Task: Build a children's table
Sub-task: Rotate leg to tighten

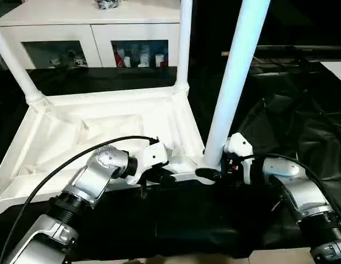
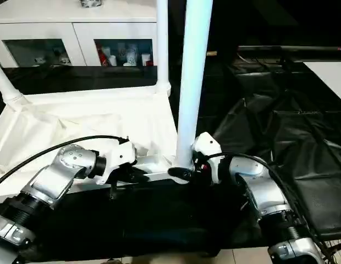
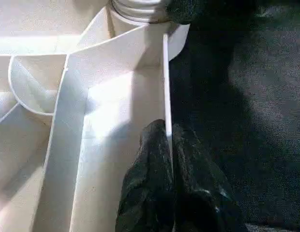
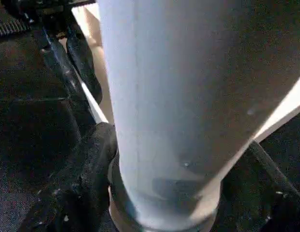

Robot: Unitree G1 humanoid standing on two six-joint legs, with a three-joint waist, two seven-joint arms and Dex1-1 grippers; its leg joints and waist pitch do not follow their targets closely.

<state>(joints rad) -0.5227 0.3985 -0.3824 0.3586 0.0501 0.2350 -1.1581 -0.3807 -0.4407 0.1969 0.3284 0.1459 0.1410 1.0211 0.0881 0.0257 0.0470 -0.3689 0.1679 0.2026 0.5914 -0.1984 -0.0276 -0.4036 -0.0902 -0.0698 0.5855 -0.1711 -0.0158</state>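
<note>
No writing is showing; the left gripper (image 3: 168, 159) is pinching the tabletop (image 1: 93, 129) rim, the right gripper (image 1: 210, 171) is clasping a leg (image 1: 232, 82) running out the frame's top.

**Table top inverted, three legs seated**

The white plastic table top (image 1: 104, 132) is laid upside down on a black-covered surface, its ribbed underside facing up. Three white tapered legs are seen standing in corner sockets: one at the far left corner (image 1: 16, 69), tilted; one at the far right corner (image 1: 184, 44), upright; one at the near right corner (image 1: 236, 77), leaning slightly. The near rim (image 3: 165, 87) is seen as a thin upright wall.
</note>
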